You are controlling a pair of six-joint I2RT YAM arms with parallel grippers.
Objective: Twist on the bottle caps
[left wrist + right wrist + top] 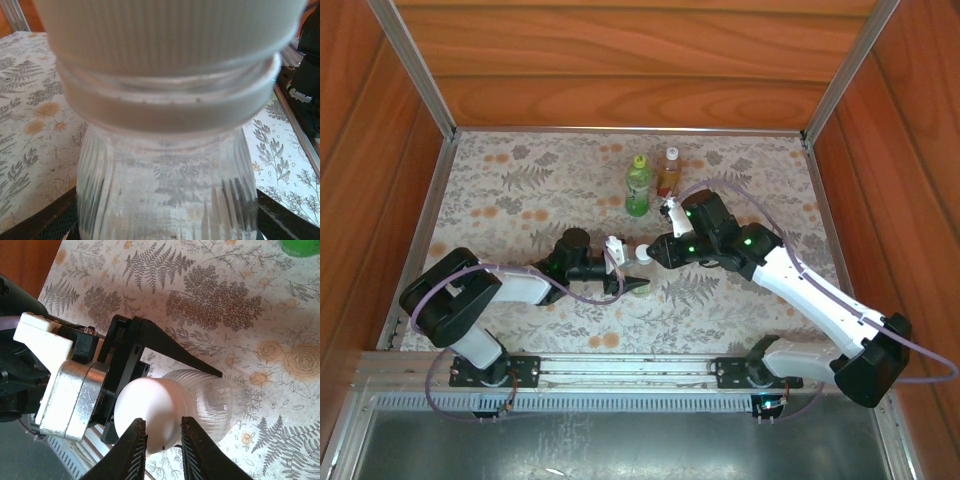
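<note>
A clear ribbed bottle with a white cap on its neck is held up near the table's middle. My left gripper is shut on its body, with dark fingers at both sides. My right gripper reaches in from the right; its two fingertips stand close together, slightly open at the near edge of the white cap. The green bottle and the amber bottle stand upright side by side behind them. The green one carries a yellow-green cap, the amber one a pale cap.
The floral cloth covers the table inside wooden walls. A metal rail runs along the near edge by the arm bases. The two standing bottles are just behind my right arm's wrist.
</note>
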